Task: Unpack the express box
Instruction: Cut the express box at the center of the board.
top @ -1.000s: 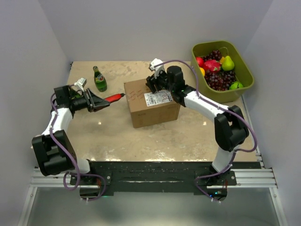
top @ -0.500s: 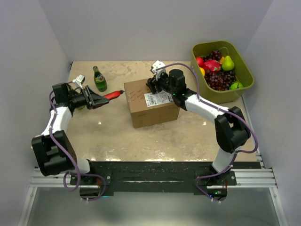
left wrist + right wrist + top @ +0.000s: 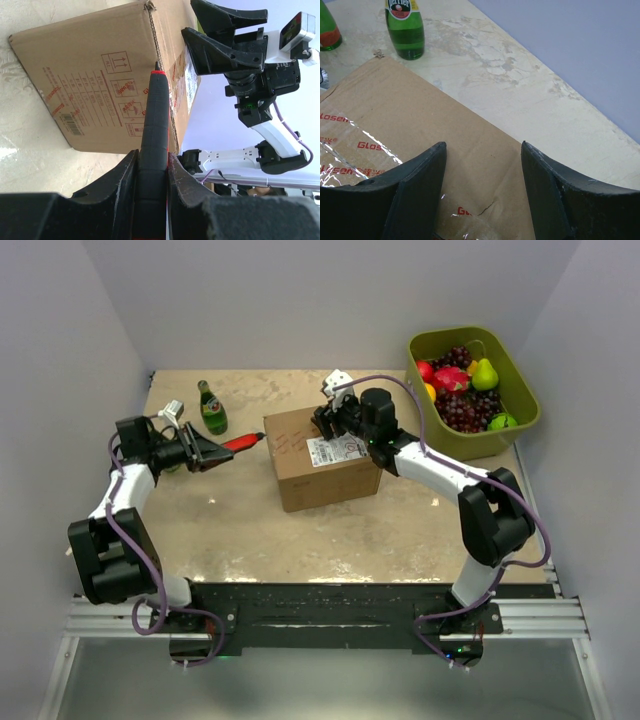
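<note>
Closed brown corrugated express box [image 3: 322, 468], red print, clear tape, 1 white label [image 3: 335, 449] on top. Right gripper [image 3: 328, 422] spread above it; left gripper [image 3: 218, 452] clamped on a red pen-like tool [image 3: 243, 445].

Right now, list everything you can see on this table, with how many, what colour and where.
express box: one, brown, centre of table
shipping label: one, white, box top
bottles: two, green, beyond box, back left
tub: one, olive, back right corner
fruit: several, mixed colours, in tub
pen-like tool: one, red and black, in left gripper
left gripper: one, black, shut on pen-like tool
right gripper: one, black, open over box top
</note>
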You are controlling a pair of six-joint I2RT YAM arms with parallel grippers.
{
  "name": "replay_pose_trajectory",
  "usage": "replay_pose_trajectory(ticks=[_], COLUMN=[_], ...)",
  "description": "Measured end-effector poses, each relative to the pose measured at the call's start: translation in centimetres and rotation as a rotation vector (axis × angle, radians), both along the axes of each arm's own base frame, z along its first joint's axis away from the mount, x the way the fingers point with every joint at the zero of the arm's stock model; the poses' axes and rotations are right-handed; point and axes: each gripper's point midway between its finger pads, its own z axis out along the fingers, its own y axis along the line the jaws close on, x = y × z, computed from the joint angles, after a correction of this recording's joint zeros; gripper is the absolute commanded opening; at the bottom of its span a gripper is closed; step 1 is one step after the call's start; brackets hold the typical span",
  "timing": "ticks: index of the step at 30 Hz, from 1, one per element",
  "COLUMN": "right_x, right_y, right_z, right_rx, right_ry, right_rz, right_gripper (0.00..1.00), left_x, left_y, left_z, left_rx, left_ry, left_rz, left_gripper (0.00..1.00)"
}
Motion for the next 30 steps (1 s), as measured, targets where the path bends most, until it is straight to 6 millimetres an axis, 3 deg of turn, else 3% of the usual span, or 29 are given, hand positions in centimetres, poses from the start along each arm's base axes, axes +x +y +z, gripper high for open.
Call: replay_pose_trajectory(ticks=[20,30], right_x=[-0.09,-0.14], right_y=[0.13,0.16], right_z=[-0.02,-0.06], right_rx=[0.001,0.001], right_ry=[-0.001,-0.003], right_rz=[0.003,0.004], right_gripper=[0.66,0.66], left_x=[-0.37,-0.15], left_y=[-0.33,0.54], left_z=[-0.18,-0.36], left_rx=[-0.001,0.033], left_ry=[-0.001,0.010], left_rz=[0.005,0.044], left_gripper=[0.00,0.00])
